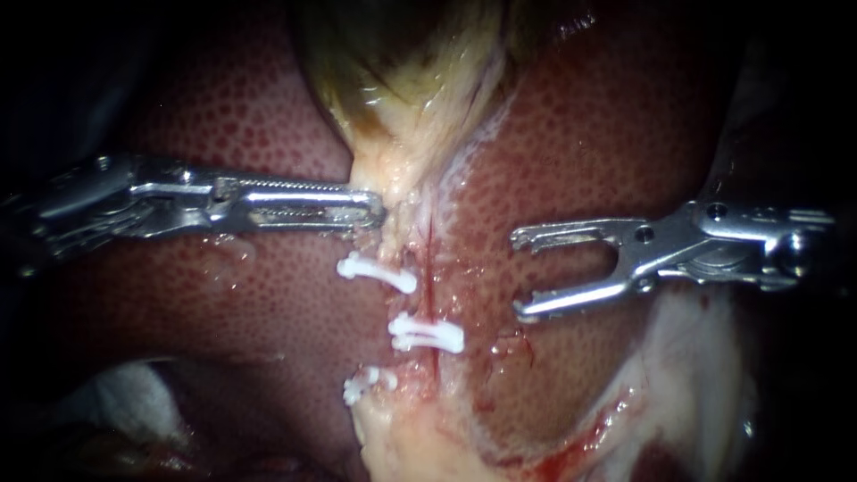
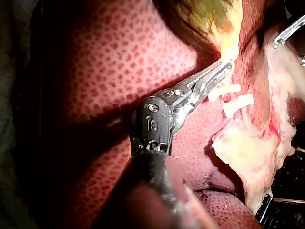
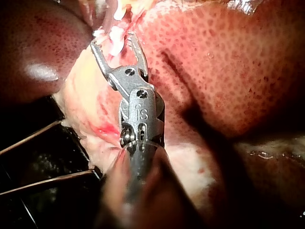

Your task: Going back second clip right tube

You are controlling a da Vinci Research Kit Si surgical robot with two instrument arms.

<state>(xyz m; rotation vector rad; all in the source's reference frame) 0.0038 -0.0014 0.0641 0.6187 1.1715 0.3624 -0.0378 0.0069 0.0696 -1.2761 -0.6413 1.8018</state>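
My left instrument's (image 1: 373,211) claw pinches the gallbladder (image 1: 402,80) taut; my right instrument's (image 1: 518,275) claw gapes empty (clear of the clips (image 1: 428,336)).

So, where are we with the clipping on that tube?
Done: an upper clip, a middle clip and a lower clip sit below the gallbladder. In hand: the left instrument grips the gallbladder's neck; the right instrument stands open and empty beside the clips, over the liver. Left: no cut shows between the clips.
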